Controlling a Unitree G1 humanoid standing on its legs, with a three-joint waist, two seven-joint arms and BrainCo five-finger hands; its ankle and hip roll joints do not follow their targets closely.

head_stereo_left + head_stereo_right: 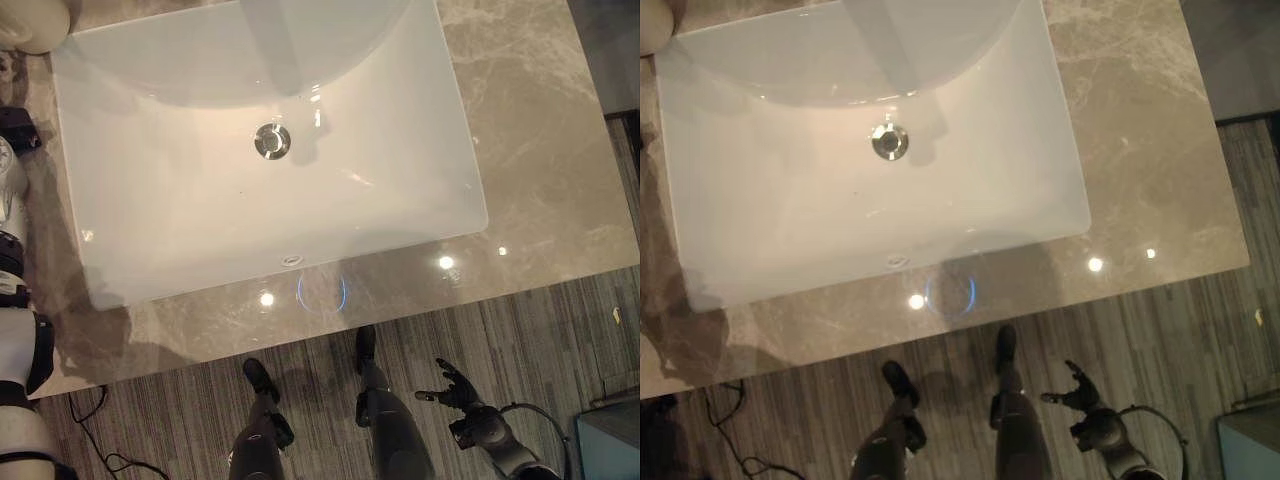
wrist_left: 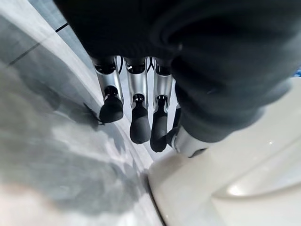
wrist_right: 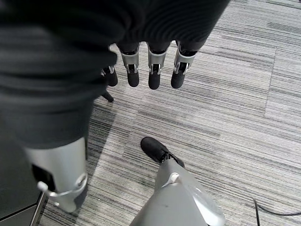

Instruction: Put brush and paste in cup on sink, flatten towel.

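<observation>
I'm facing a grey marble counter (image 1: 540, 160) over striped flooring. Nearest me, my right hand (image 1: 452, 385) hangs relaxed and empty below the counter's front edge; farther off, my left hand (image 2: 136, 110) hovers, fingers curled nearly shut, over the counter left of the white sink (image 1: 180, 230), probably searching. I see no brush, paste, cup or towel.

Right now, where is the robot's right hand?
The right hand hangs low on the robot's right, open and empty, over the striped floor in front of the marble counter, well clear of the white sink.
</observation>
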